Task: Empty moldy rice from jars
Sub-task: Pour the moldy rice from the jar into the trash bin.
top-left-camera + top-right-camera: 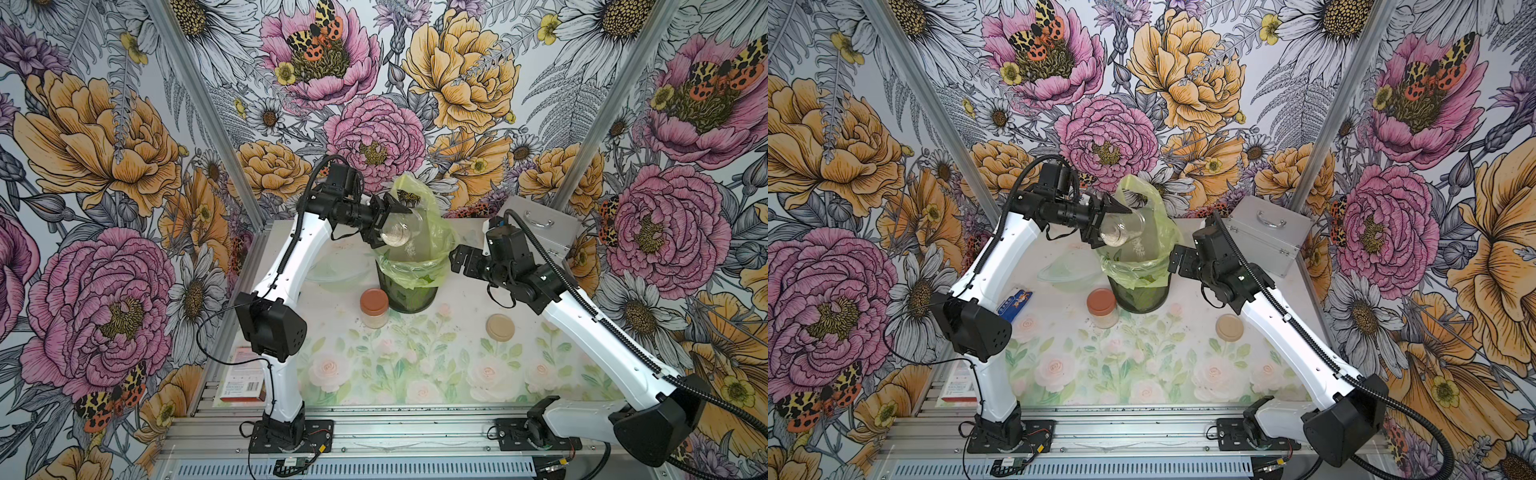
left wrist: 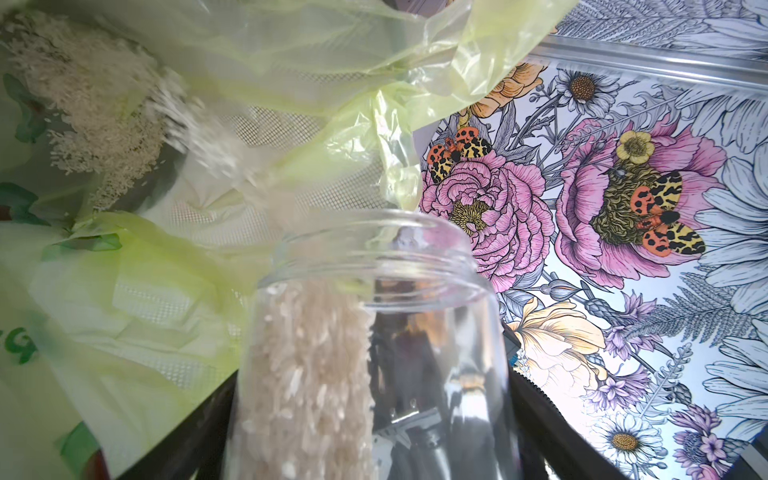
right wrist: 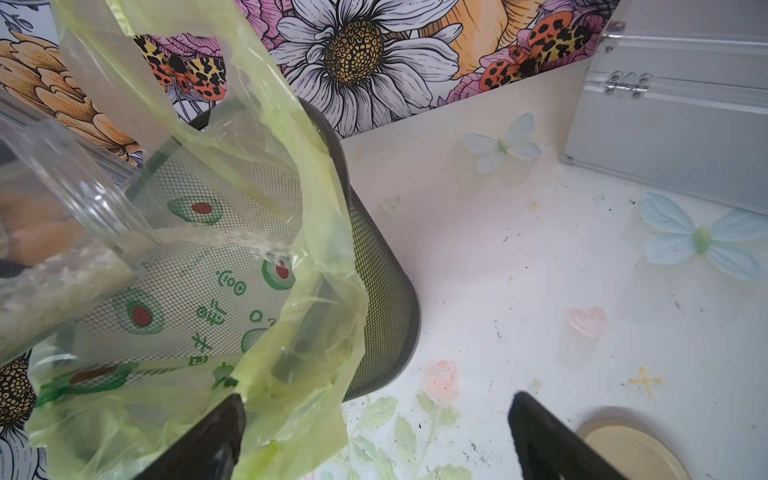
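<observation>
Left jaws squeeze a small round see-through glass jar [image 1: 401,229] with no lid. In both top views it is tipped up high, mouth over a tall dark mesh bin [image 1: 409,297] lined with a yellow-green plastic bag [image 1: 438,224]. Pale little grains of moldy rice [image 1: 392,237] sit in the jar, and some drop into the bag. Right jaws stand wide open with nothing in them, just beside the bin's rim. A second glass jar [image 1: 374,309] with a copper-orange lid stands upright on the flowery bench [image 1: 415,374] near the bin. A round beige lid [image 1: 500,326] lies flat by the right arm. From the left wrist, rice [image 2: 307,374] slides along the tipped jar [image 2: 415,332] to its mouth. Blurry grains fly out, and a heap lies in the bag [image 2: 291,62]. From the right wrist, two black tips are far apart. One is by the bag [image 3: 299,216] and bin [image 3: 386,270], and the other is near the beige lid [image 3: 631,453].
</observation>
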Motion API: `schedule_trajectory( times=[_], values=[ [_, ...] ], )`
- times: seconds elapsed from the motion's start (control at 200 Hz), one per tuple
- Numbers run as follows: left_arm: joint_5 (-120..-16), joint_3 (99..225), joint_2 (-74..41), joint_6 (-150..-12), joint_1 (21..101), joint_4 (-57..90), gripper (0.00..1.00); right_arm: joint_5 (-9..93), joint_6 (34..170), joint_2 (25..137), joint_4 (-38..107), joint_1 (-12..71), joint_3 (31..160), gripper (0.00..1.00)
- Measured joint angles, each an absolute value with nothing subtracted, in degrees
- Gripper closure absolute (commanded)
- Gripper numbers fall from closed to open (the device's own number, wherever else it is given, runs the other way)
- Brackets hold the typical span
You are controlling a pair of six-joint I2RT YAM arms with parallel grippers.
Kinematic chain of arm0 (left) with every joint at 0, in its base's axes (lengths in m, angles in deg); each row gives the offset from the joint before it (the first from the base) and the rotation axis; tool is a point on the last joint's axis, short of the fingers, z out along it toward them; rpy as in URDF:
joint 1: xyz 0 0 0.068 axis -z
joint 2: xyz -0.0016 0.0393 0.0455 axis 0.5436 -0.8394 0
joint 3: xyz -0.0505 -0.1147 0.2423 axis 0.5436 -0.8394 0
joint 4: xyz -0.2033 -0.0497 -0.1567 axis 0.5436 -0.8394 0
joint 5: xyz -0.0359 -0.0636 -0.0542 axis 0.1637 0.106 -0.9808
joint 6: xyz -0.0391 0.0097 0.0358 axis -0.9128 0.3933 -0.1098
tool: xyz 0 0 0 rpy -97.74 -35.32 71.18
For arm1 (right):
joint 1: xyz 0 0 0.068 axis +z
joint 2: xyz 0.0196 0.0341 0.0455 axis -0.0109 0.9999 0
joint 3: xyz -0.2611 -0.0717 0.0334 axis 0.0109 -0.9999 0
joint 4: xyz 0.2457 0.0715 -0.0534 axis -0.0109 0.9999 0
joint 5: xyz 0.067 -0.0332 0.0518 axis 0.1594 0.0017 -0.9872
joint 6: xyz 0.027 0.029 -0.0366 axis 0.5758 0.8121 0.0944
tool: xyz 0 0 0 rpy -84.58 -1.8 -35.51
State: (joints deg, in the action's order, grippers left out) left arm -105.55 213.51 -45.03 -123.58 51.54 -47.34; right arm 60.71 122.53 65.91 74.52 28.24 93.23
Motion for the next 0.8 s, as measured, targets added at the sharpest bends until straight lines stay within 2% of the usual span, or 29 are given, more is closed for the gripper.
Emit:
schedule_trajectory(
  times=[0.41,0.796],
  values=[
    [-106.6,218.6,-50.9,-124.1,51.6,-52.2,1.00,61.5,123.6,65.9,72.9,26.8,92.1,0.00],
    [-104.1,226.7,-53.2,-122.0,52.2,-63.5,1.00,61.2,123.9,65.9,71.6,25.9,91.9,0.00]
  ],
)
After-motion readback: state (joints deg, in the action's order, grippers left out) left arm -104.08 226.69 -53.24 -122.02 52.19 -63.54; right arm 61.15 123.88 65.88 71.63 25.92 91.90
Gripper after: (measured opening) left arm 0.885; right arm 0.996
